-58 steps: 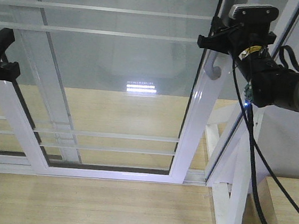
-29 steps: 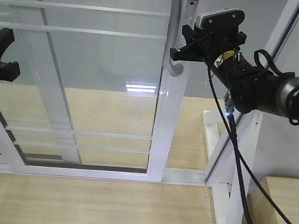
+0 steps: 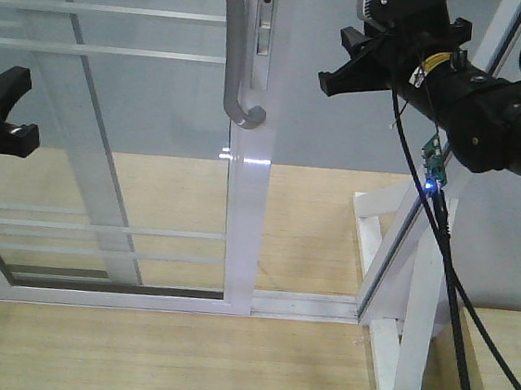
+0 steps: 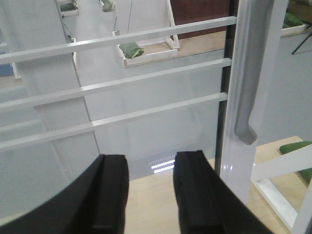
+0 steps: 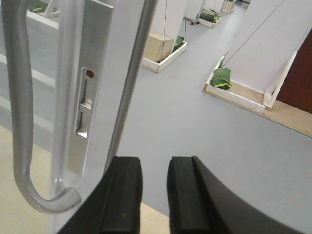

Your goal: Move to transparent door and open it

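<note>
Front view. The transparent door [image 3: 246,203] stands left of centre, with an open gap between its white upright edge and the fixed white frame [image 3: 394,256] at the right. The door's grey curved handle [image 3: 242,63] and lock plate [image 3: 263,46] sit high on that upright edge, and thin white bars [image 3: 117,50] cross the glass. The foot of the door rests in the track [image 3: 305,304] at the edge of the wooden floor [image 3: 178,354].

My right gripper [image 3: 342,59] hangs in the gap, just right of the handle and apart from it. Its fingers are slightly parted and hold nothing.

My left gripper [image 3: 18,109] is at the left edge of the view, in front of the glass and well away from the handle. Its fingers are also parted and empty.

Right wrist view. The handle's hooked lower end and the lock plate lie to the left of my fingers [image 5: 122,195], with no contact.

Left wrist view. The handle hangs to the right of my fingers [image 4: 195,195], beyond the bars.
</note>
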Motion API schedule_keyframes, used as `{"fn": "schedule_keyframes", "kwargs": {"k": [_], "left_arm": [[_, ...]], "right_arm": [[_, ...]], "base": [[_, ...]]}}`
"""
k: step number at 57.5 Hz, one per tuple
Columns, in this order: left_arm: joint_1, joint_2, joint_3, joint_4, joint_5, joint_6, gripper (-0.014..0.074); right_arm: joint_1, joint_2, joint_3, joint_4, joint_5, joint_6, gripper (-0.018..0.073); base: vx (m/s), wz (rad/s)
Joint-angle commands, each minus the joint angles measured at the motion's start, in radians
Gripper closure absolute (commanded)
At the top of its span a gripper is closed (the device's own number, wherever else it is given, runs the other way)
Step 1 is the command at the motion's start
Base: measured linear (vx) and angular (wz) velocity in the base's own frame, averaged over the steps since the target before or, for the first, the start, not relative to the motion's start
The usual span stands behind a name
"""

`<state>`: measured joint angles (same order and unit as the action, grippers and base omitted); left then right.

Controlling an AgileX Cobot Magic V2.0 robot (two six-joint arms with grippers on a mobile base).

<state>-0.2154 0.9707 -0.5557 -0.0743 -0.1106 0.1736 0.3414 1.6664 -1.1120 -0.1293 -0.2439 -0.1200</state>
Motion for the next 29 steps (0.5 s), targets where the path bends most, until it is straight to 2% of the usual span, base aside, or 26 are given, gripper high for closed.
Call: {"fn": "schedule_keyframes", "kwargs": {"k": [1, 8, 17, 20, 23, 29], "left_arm": [[-0.023, 0.02, -0.037, 0.047, -0.14, -0.011, 0.0216], [-0.051, 0.118, -0.037, 0.046, -0.257, -0.073, 0.0216], [-0.077, 0.287, -0.04, 0.053, -0.486, -0.139, 0.0215], [-0.081, 0.348, -0.059, 0.055, -0.53, -0.174, 0.0214], [-0.086, 0.401, -0.092, 0.082, -0.551, -0.198, 0.0214], [-0.086, 0.514, -0.175, 0.185, -0.558, -0.265, 0.0214]], "right_arm": [[-0.005, -0.074, -0.028, 0.004, -0.036, -0.009, 0.0314], [-0.005, -0.092, -0.028, 0.004, -0.031, -0.011, 0.0314], [-0.005, -0.095, -0.028, 0.004, -0.03, -0.01, 0.0314], [-0.005, -0.095, -0.028, 0.005, -0.03, -0.01, 0.0314], [-0.005, -0.095, -0.028, 0.005, -0.03, -0.01, 0.0314], [-0.005, -0.095, -0.028, 0.005, -0.034, -0.011, 0.0314]], "base": [[0.0, 0.0], [0.0, 0.0], [0.0, 0.0], [0.0, 0.0], [0.0, 0.0], [0.0, 0.0]]}}
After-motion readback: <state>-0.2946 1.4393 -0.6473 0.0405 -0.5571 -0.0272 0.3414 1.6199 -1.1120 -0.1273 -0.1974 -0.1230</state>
